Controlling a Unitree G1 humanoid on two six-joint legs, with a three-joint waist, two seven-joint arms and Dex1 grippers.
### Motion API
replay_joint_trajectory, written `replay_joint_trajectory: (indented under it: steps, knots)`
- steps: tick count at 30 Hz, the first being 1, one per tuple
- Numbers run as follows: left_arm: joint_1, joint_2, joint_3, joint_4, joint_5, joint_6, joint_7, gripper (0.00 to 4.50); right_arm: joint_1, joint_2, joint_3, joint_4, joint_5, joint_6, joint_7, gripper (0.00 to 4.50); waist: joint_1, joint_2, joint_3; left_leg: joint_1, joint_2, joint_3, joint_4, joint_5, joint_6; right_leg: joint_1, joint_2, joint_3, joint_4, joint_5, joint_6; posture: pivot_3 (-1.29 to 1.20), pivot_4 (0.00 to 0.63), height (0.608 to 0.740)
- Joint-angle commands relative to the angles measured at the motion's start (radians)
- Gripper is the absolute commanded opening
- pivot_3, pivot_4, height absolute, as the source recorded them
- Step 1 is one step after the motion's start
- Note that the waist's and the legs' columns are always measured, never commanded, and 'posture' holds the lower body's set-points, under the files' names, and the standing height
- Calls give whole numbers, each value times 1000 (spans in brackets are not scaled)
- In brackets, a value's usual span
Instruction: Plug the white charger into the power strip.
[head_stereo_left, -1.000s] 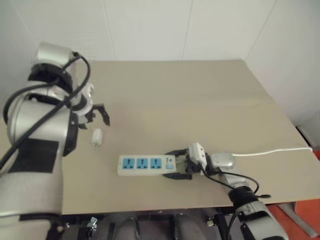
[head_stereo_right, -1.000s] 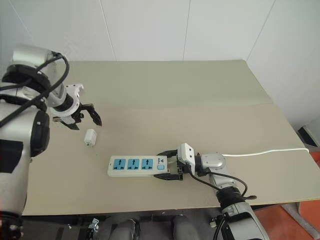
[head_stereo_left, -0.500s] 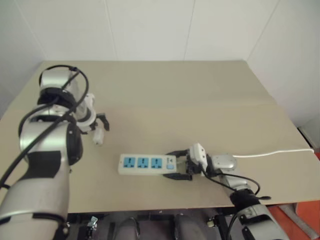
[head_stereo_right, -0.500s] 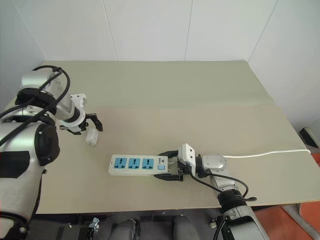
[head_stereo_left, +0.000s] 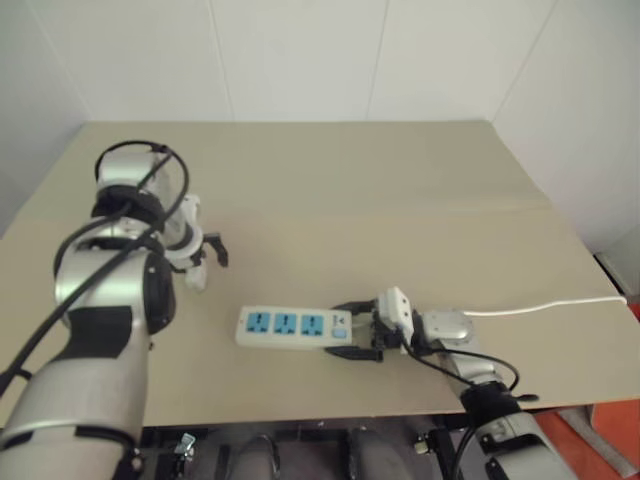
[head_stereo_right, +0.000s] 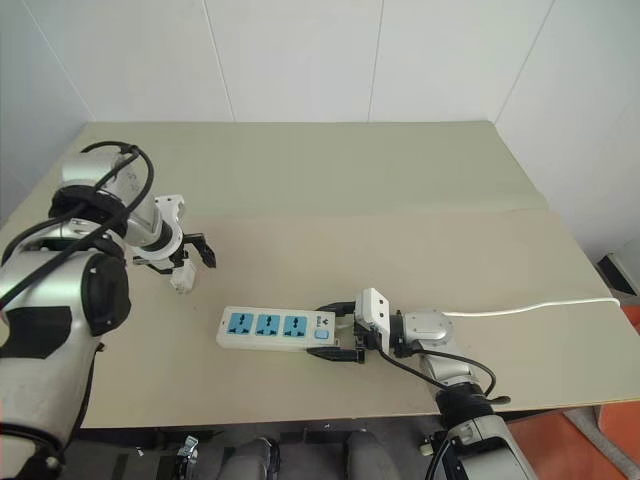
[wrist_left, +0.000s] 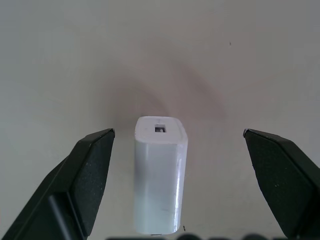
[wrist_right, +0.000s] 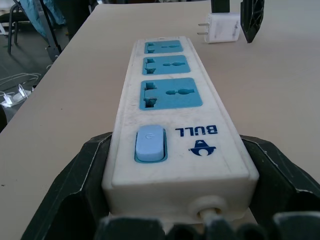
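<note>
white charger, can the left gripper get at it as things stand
Probably yes. The left gripper is open, with its fingers on either side of the white charger, which lies on the table with nothing between them. The power strip lies apart, gripped by the right gripper.

Readable text found in one place: "BULL" in blue capitals on the top face of the power strip (wrist_right: 175, 120), seen in the right wrist view. Printed beside the pale blue switch (wrist_right: 149, 144), at the cable end. A small blue logo mark (wrist_right: 201, 148) sits just by the word, shape too small to make out. Power symbol faintly embossed on the switch. No other lettering legible anywhere.
</note>
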Motion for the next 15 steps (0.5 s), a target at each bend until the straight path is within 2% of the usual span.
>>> replay_joint_trajectory:
  steps: [1, 4, 13, 15]
  knots:
    - [1, 1, 7, -19, 15, 1, 5, 4500, 26, 8, 23, -25, -1, 21, -8, 3417, 0, 0, 0, 0, 0, 0, 0, 0, 0, 0, 0, 0, 0, 0, 0, 0, 150, 740]
    - [5, 2, 10, -19, 14, -3, 7, 3901, 37, 3, 19, -37, 2, 33, -17, 3417, 0, 0, 0, 0, 0, 0, 0, 0, 0, 0, 0, 0, 0, 0, 0, 0, 150, 740]
    - [7, 3, 14, -25, 12, -10, -1, 1122, 62, -1, 13, -69, 3, 63, -51, 3417, 3, 0, 0, 0, 0, 0, 0, 0, 0, 0, 0, 0, 0, 0, 0, 0, 150, 740]
    - [5, 4, -12, -37, 16, -21, -34, 1000, 66, -2, 12, -72, 1, 65, -58, 3417, 3, 0, 0, 0, 0, 0, 0, 0, 0, 0, 0, 0, 0, 0, 0, 0, 150, 740]
